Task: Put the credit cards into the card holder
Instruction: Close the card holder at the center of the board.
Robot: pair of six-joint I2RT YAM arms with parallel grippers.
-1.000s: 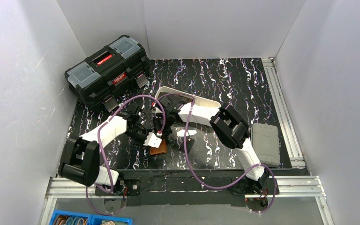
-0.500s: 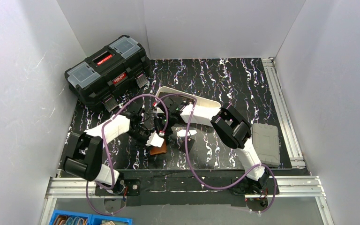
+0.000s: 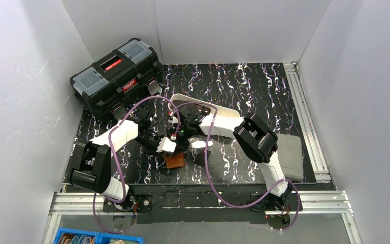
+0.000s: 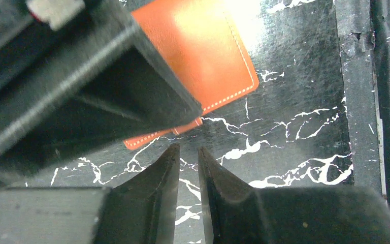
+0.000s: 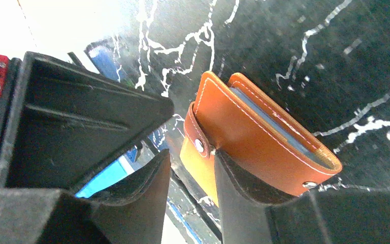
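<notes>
Just off card holder point(image 4: 203, 56) edge, left gripper point(image 4: 188, 152) hovers, jaws slightly parted.

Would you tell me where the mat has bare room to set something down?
The mat is bare at back right, between the white tray and the side rail, and in a smaller front strip right of the card holder. The middle is crowded: left gripper and right gripper meet above it.

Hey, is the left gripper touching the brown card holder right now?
Apart. In the left wrist view, a thin strip of black table shows between the tips of the left gripper and the near edge of the card holder.
</notes>
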